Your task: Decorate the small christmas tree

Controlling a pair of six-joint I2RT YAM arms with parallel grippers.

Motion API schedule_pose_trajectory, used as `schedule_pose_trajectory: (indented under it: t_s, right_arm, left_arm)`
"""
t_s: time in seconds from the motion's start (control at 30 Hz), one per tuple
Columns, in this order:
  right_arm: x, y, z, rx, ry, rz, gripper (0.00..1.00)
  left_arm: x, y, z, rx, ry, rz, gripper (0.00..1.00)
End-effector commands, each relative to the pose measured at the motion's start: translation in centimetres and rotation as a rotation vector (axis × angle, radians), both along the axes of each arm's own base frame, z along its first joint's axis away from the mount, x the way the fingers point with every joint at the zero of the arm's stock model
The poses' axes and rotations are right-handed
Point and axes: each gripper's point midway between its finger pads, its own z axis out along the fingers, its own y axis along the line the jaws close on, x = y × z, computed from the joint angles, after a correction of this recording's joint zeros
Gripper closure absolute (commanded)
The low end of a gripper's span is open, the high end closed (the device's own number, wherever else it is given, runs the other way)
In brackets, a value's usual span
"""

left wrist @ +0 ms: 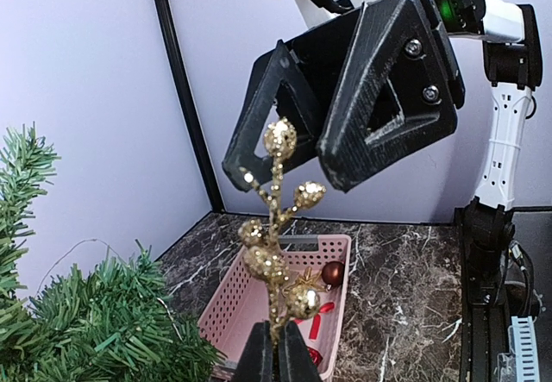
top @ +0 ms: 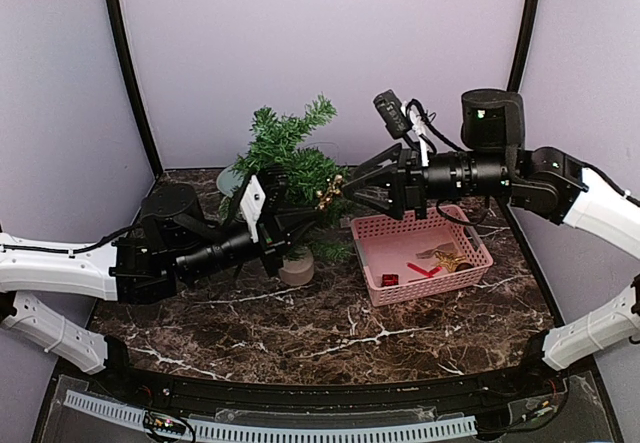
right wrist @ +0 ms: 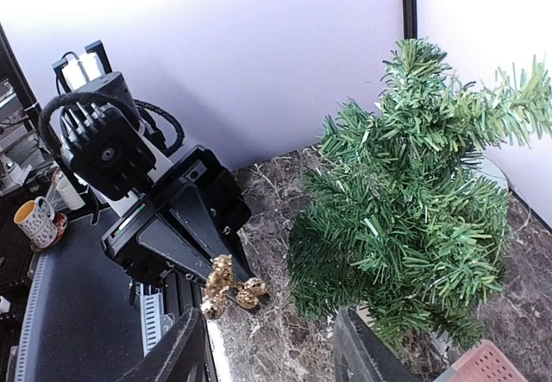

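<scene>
The small christmas tree (top: 288, 153) stands on its tan base (top: 297, 269) at the back left of the marble table. It also shows in the right wrist view (right wrist: 414, 201) and the left wrist view (left wrist: 95, 313). My left gripper (top: 303, 221) (left wrist: 276, 356) is shut on the stem of a gold glitter berry sprig (top: 329, 194) (left wrist: 276, 227) (right wrist: 224, 284), held up in the air just right of the tree. My right gripper (top: 352, 189) (left wrist: 289, 171) (right wrist: 272, 347) is open, its fingertips just short of the sprig's top, not closed on it.
A pink basket (top: 470, 238) (left wrist: 226, 309) stands right of the tree, holding a red ball (left wrist: 334, 272), a red ribbon (top: 424, 270), a gold star (top: 447, 260) and a small red piece (top: 389, 279). Purple walls enclose the back and sides.
</scene>
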Motion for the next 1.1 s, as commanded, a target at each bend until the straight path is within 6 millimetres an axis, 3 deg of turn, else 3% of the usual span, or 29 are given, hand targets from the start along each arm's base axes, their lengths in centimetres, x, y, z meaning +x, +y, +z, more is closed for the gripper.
schedule_pose_trajectory:
  t_s: [0.0,0.3,0.9,0.97,1.0,1.07]
  right_arm:
    - [-0.2,0.1,3.2,0.082,-0.053,0.007,0.51]
    - [-0.1,0.8,3.1,0.075,-0.049,0.019,0.62]
    - [-0.5,1.7,1.9,0.039,-0.027,0.067,1.00]
    - [-0.4,1.7,2.3,0.048,-0.040,0.058,1.00]
    - [-0.2,1.5,2.6,0.054,-0.051,0.047,1.00]
    - [0.4,1.2,3.4,0.068,-0.087,0.007,1.00]
  left_arm:
    - [0.3,0.0,0.8,-0.047,0.011,0.005,1.00]
    - [0.8,-0.5,0.0,-0.008,0.008,0.020,1.00]
    - [1.1,-0.4,0.0,-0.005,-0.001,0.039,1.00]
    - [1.0,-0.3,0.1,-0.003,0.001,0.038,0.84]
    - [1.1,-0.2,0.0,-0.004,0.004,0.039,0.70]
    - [1.0,0.4,0.4,-0.021,0.006,0.043,0.57]
